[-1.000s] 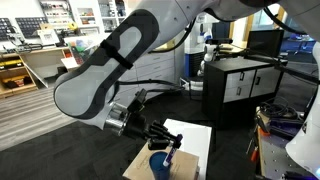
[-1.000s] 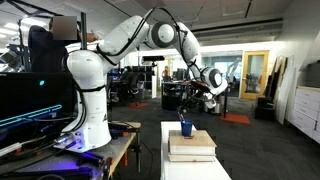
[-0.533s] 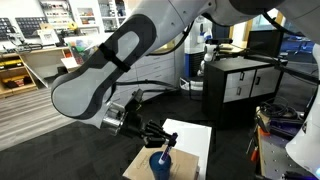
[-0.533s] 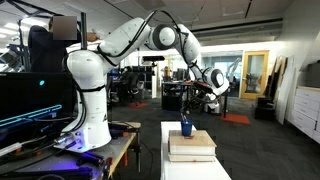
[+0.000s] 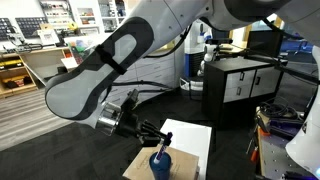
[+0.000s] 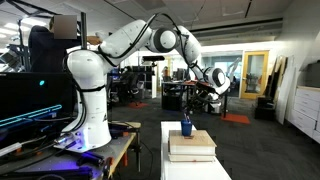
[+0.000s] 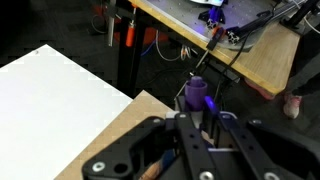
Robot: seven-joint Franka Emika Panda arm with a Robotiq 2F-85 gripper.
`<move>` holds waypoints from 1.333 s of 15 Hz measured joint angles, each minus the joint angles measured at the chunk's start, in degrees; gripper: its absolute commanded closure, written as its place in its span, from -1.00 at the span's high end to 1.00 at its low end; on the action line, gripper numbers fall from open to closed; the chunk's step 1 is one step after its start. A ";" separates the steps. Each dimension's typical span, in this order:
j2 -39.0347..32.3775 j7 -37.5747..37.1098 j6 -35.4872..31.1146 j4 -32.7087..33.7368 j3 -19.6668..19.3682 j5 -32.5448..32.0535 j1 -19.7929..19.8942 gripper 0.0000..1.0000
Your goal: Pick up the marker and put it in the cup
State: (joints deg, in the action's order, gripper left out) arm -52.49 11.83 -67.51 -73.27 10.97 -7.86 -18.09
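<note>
My gripper (image 5: 157,136): my black fingers are pinched close together on the top of the marker. In the wrist view my gripper (image 7: 197,128) fills the bottom of the picture, with only a thin gap between the fingers.
The marker (image 5: 164,149): it is thin and white with purple parts. It points down from my fingertips and its low end is inside the cup.
The cup (image 5: 160,165): it is small, round and blue, and it stands right under my fingers. In an exterior view the cup (image 6: 186,128) is tiny and sits on top of a stack of flat boxes (image 6: 190,148). In the wrist view the marker's cap (image 7: 197,94) looks purple-blue, just past my fingertips.
Under the cup: a tan box (image 5: 135,168), with a white sheet (image 5: 195,140) just beside the cup.
My arm (image 6: 120,40): big and white, bent over from a white base.
Near me: a black cabinet (image 5: 240,85) stands behind the white sheet, and a dark screen (image 6: 30,110) with blue glowing lines is next to my base.
Words and labels: the cup is plain, and the things on the far shelves (image 5: 60,20) are too blurry to read.
</note>
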 measured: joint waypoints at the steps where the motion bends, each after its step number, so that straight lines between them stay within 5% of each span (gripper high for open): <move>1: -0.76 0.31 0.57 0.84 0.00 -0.25 -0.21 -0.91; 7: -5.94 1.99 2.93 5.79 0.00 -2.06 -1.53 -0.86; 8: -6.65 2.38 3.35 6.66 0.00 -2.35 -1.72 -0.12; 10: -7.75 3.19 3.96 8.04 0.00 -2.85 -2.04 0.01; 17: -9.37 4.01 6.61 12.24 0.00 -3.93 -2.74 0.94; 20: -9.36 4.01 7.96 13.90 -0.03 -4.16 -2.74 1.00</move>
State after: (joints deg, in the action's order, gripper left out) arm -61.85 15.85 -59.55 -59.37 10.95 -12.02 -20.83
